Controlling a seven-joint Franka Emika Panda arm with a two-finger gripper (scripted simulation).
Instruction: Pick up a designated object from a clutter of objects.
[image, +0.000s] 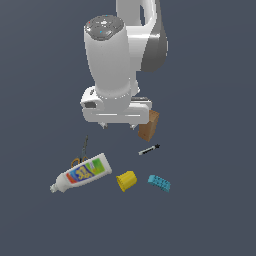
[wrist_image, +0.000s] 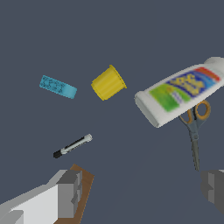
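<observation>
1. Claw (image: 118, 126) spread, pinching nothing, hovers above the clutter, likely lining up a descent
2. Scissors (wrist_image: 194, 131) lie flat at 8 o'clock of the claw in the exterior view; handles tucked under the white tube (wrist_image: 179, 92), blades poking free
3. Judged: blades are the only clear grab
4. Pen (wrist_image: 72, 145), yellow cup (wrist_image: 108, 82), cyan block (wrist_image: 57, 86), brown box (image: 148, 125) lie apart
5. Surface (image: 210, 220) plain dark grey; no room visible

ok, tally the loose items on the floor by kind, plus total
scissors: 1
white tube: 1
yellow cup: 1
cyan block: 1
pen: 1
brown box: 1
Total: 6
</observation>
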